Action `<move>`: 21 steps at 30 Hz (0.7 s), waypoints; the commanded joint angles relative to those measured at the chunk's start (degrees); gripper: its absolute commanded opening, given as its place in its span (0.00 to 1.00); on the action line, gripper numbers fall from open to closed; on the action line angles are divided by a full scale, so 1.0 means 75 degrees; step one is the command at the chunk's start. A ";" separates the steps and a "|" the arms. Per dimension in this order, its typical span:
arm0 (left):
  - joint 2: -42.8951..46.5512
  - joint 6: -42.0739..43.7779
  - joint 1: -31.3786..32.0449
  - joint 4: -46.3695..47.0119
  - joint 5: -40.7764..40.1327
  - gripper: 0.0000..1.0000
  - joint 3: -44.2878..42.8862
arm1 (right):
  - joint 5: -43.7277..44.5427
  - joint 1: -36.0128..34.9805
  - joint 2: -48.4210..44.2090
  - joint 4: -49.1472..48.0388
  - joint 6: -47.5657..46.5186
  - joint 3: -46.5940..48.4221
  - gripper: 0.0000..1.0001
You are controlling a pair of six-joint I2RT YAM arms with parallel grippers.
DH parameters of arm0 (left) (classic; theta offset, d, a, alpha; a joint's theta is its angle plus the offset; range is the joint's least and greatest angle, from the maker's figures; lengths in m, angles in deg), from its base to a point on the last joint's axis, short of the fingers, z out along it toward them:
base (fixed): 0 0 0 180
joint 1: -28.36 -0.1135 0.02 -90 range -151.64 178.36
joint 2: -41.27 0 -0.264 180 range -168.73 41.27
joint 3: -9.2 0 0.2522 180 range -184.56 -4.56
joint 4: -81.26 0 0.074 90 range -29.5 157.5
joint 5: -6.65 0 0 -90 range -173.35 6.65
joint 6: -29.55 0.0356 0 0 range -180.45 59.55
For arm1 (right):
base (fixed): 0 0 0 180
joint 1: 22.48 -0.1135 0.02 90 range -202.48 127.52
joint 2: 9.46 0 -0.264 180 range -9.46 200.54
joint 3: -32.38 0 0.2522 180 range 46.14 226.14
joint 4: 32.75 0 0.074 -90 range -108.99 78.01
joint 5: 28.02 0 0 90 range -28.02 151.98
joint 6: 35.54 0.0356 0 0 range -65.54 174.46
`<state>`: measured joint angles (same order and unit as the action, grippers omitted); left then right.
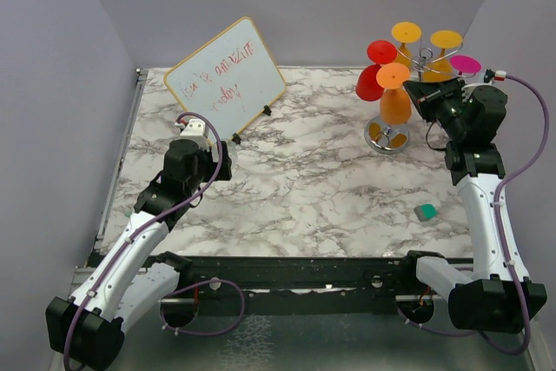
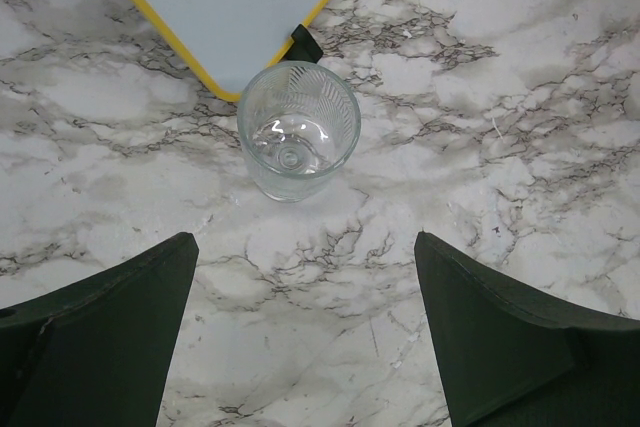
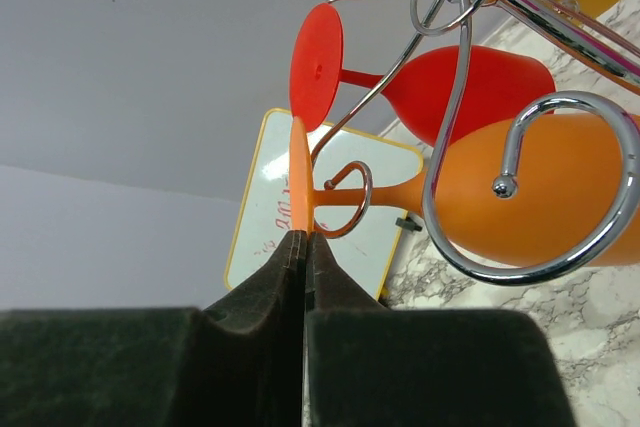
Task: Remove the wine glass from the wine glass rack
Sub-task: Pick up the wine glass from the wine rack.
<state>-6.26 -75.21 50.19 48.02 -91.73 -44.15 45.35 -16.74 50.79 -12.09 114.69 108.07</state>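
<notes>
Orange wine glass: opaque, plastic-looking, hanging upside down on the wine glass rack, with its flat round foot on top and its rounded bowl pointing down above the rack's round mirrored base. The thin stem sits in a small curled wire loop, and a bigger scroll arm curves across the front of the bowl in the right wrist view. The rack is shiny silver wire with a thin post and scroll arms on top, standing at the far right of the marble table. The right gripper is up at the rack, fingers pressed together on the edge of the orange foot, which shows edge-on as a thin line between the pads. A red wine glass hangs just beside the orange one, to its left, also inverted. Two yellow glasses hang on the far side, and a magenta foot shows at the right; its bowl is hidden behind the arm. A small green object lies on the table nearer the right arm's base, well apart from the rack. Far left, a yellow-framed whiteboard with red scribble stands tilted. The left gripper hangs above the table near it, jaws wide apart and holding nothing. A clear tumbler stands upright just beside the whiteboard's edge, ahead of those fingers.
</notes>
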 commanded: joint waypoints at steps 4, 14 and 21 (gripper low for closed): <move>-0.0014 0.0035 0.0008 -0.0062 0.0145 0.91 -0.0076 | 0.0001 0.0054 -0.0155 -0.0297 0.0190 -0.0054 0.01; -0.0060 0.0047 0.0008 -0.0062 0.0145 0.91 -0.0090 | -0.0240 0.0052 -0.0058 -0.0150 0.0167 0.0050 0.01; -0.0061 0.0047 0.0001 -0.0062 0.0145 0.91 -0.0091 | -0.0339 0.0053 0.0009 0.0271 -0.0230 0.0147 0.14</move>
<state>-6.59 -75.21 50.19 48.02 -91.69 -44.15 44.66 -16.72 50.79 -11.81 115.04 108.09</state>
